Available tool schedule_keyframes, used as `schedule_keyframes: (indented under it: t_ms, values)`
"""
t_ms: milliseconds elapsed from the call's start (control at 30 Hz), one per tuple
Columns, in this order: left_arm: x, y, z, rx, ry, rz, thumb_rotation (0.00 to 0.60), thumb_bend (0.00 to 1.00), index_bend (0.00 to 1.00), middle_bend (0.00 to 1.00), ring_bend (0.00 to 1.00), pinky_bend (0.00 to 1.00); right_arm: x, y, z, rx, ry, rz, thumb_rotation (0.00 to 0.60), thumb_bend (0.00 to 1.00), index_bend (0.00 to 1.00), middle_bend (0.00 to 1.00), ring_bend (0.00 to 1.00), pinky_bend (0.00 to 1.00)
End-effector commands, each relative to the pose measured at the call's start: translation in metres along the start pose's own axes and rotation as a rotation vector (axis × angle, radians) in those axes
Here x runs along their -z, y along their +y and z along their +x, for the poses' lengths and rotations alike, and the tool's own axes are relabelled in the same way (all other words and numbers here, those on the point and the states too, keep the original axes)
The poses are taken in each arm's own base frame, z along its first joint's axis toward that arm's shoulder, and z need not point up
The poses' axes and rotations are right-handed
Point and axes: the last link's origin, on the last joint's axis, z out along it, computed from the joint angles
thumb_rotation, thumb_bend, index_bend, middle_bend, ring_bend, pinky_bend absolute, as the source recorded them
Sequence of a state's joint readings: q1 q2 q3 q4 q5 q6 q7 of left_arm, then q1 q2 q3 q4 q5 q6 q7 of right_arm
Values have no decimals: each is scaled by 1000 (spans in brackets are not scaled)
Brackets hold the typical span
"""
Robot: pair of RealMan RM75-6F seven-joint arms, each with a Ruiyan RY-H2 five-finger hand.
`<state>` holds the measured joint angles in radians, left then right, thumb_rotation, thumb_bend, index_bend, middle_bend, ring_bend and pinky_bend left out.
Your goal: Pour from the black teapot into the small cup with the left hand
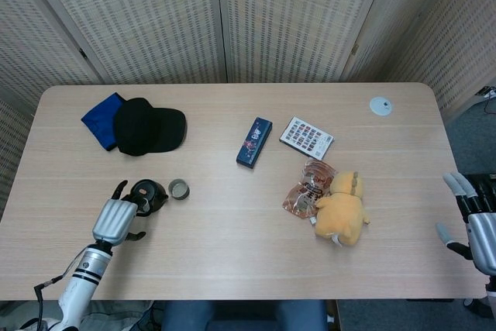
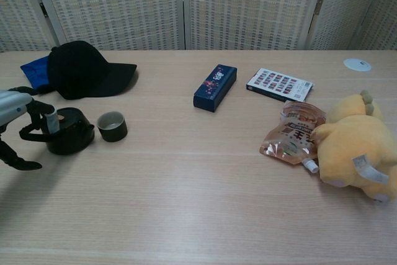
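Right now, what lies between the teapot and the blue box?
Only the small cup, just beside the teapot; from there to the blue box is bare table, shown in both views.

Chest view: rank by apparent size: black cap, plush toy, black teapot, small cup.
1. plush toy
2. black cap
3. black teapot
4. small cup

You are working in a staged test room: woven folding screens [image 1: 221,17] close off the far side, and unrelated props scatter the pale wooden worktop [image 1: 232,261].
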<state>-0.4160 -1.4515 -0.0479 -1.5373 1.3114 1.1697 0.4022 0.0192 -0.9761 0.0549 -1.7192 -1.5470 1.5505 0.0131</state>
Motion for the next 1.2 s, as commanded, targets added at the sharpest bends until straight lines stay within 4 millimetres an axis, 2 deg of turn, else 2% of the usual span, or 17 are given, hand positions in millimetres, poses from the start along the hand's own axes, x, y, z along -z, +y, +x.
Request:
schedule_keyframes:
  t_ms: [33, 600, 1200]
  values:
    - [1, 1, 0, -2, 0, -2, 600, 75, 452, 414, 390, 0, 0, 0, 0, 0, -1, -1, 600, 289, 30, 91, 0, 11]
    - [2, 9, 2, -19, 4, -16, 600, 76, 460, 427, 402, 0, 1, 2, -1, -1, -3, -7, 600, 289, 30, 91, 0, 11]
    - [5, 8, -1, -34, -15, -2, 600, 76, 472, 510, 472, 0, -1, 2, -3, -2, -8, -6, 600, 289, 30, 91, 0, 11]
